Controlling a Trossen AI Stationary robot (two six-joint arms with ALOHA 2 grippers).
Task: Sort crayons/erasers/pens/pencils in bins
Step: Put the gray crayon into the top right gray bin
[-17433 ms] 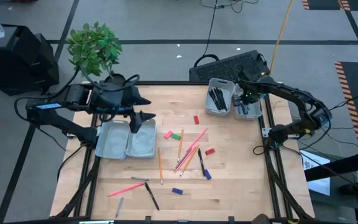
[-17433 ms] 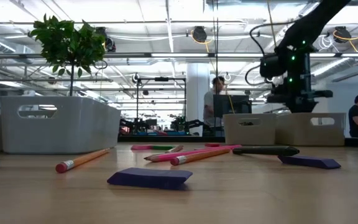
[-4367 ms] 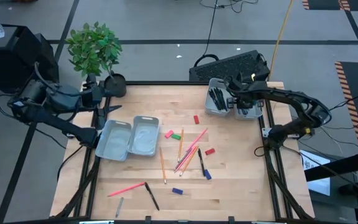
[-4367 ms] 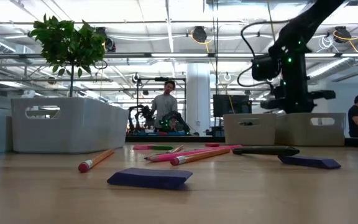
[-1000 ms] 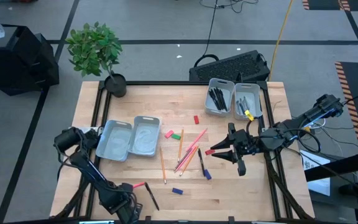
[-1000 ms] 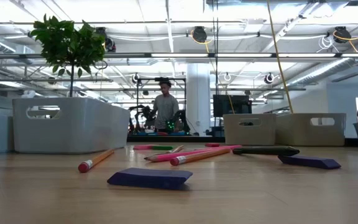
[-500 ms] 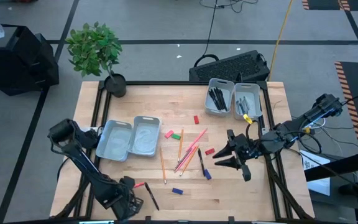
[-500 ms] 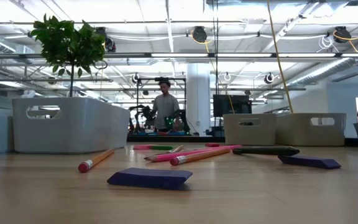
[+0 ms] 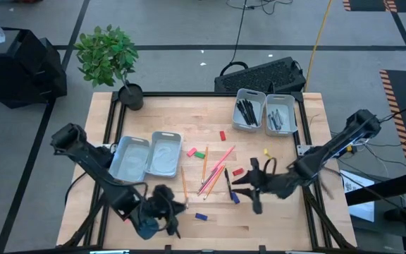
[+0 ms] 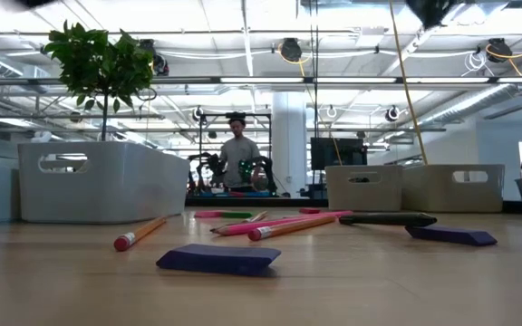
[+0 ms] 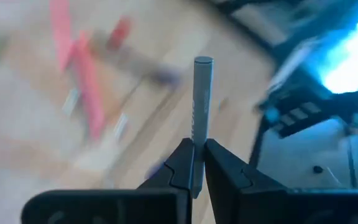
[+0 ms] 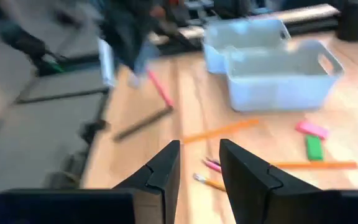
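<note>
- At the table's near-left edge, left gripper [image 9: 162, 208] pinches a slim grey stick [image 11: 200, 99], a smooth cylinder with a flat end; only the left wrist view shows this.
- Mid-table: thin orange and pink pencils [image 9: 213, 171] fanned out with black pens [image 9: 228, 183] among them; stubby red, green and blue erasers [image 9: 237, 171] scattered around.
- Bins [image 9: 146, 156]: two pale smooth rounded trays at left, two [image 9: 265, 111] at far right holding dark sticks.
- Right gripper [image 9: 244, 188] high over the pencil pile's right side, fingers [image 12: 160, 171] spread with nothing between them.
- Low view: blue slab eraser [image 10: 217, 259] nearest, a person [image 10: 236, 159] in the room behind; no grippers visible there.
- Wooden plank tabletop [image 9: 287, 219].
</note>
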